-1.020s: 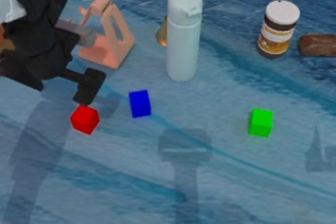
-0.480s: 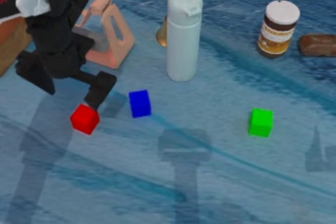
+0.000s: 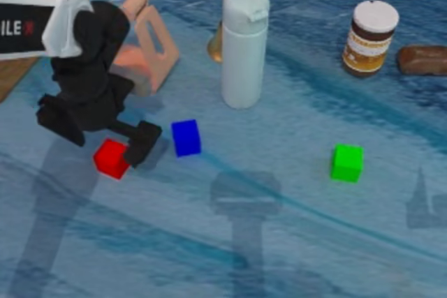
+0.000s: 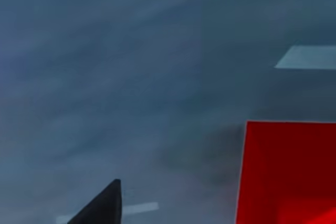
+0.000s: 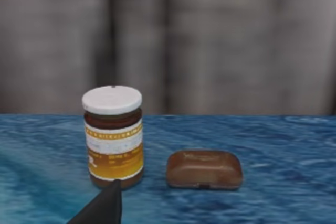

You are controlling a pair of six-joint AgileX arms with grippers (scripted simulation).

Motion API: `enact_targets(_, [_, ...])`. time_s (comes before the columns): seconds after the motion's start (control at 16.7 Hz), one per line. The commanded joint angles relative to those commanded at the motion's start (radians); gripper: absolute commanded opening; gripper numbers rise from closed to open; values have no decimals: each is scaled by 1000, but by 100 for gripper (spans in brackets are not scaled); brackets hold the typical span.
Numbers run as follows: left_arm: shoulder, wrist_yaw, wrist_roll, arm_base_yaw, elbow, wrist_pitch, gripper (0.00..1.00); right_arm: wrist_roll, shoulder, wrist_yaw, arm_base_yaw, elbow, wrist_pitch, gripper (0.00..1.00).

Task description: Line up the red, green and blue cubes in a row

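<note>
The red cube (image 3: 110, 158) lies on the blue table (image 3: 293, 242) toward its left side, and my left gripper (image 3: 115, 146) is low over it, the cube sitting between my two dark fingers (image 3: 143, 143). One finger stands just beside the cube on its right side; the other is on its far-left side and partly hidden by my own arm. My jaws are spread apart and I cannot see them pressing the cube. In my left wrist view the red cube (image 4: 286, 174) fills one corner, very close, and the tip of one finger (image 4: 100, 207) shows over the table surface.

The blue cube (image 3: 186, 137) is just beside my right-hand finger, to the right of the red one, apart from it. The green cube (image 3: 346, 162) is well apart, on the right half of the table and a little nearer the front edge than the blue one.

Behind my left gripper stands a pink stand (image 3: 150, 50), and further right a white bottle (image 3: 244, 43). At the far right are a jar with a white lid (image 3: 370, 38) and a brown bar (image 3: 422, 60); my right wrist view looks at both. My right gripper itself is out of the top view, and I cannot tell how its jaws stand.
</note>
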Motion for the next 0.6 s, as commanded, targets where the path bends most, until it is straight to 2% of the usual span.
enact_targets(0.18, [45,0,1,-1,-49,87,100,0,0,0,0,0,0,100])
enact_targets(0.42, [50,0,1,-1,-54,95,100,0,0,0,0,0,0,100])
enact_targets(0.6, [50,0,1,-1,-54,95,77,0,0,0,0,0,0,100])
